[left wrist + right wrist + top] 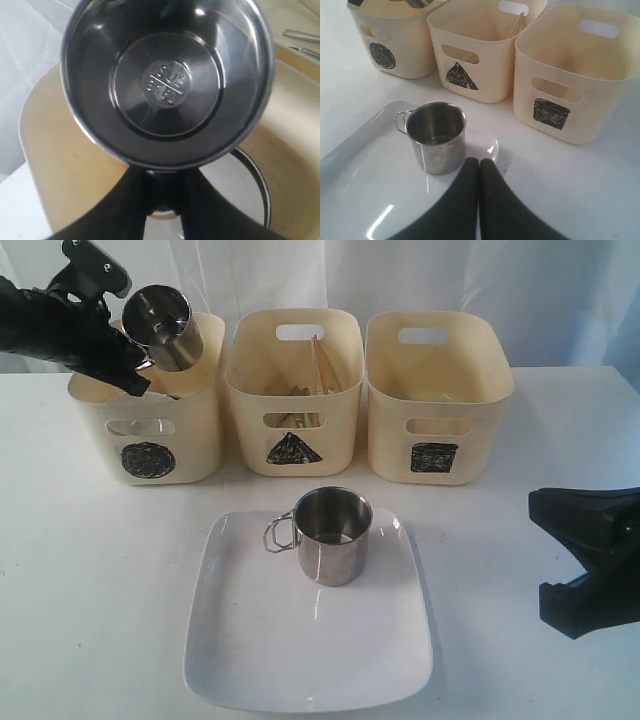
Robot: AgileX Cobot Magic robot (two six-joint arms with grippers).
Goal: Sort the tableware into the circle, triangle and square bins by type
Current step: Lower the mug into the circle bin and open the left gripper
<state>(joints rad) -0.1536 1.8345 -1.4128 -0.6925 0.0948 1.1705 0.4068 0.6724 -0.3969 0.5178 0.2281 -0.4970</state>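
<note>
Tableware: two polished steel mugs, thin wooden sticks and steel cutlery, spread over a table and three bins.
Tilted steel mug (162,327): round and mirror-bright, raised above the circle bin and tipped on its side. The left wrist view looks into its open mouth, where a stamped mark shows on the flat base.
Left gripper (128,362): matte black, jaws partly closed and clamped on the tilted steel mug near its rim. The exact contact is hidden.
Circle bin (150,430): cream plastic tub with rounded corners, a handle slot and a scribbled black circle. It stands leftmost of the three.
Bowl (235,190): round, thin dark rim and white inside, lying in the circle bin below the mug.
Triangle bin (245,440): the same kind of tub, standing in the middle and marked with a black triangle.
Wooden chopsticks (320,365): pale and slender, leaning upright inside the triangle bin.
Steel cutlery (300,36): glimpsed lying flat in the neighbouring bin.
Square bin (440,410): the rightmost tub, with a black square drawn on it.
Upright steel mug (332,535): has a wire loop handle and stands on the plate's far half.
Large white square plate (300,640): glossy, with rounded corners, lying on the white table (100,590) in front of the bins.
Right gripper (480,162): smooth black fingers pressed together and holding nothing, near the plate's right side.
</note>
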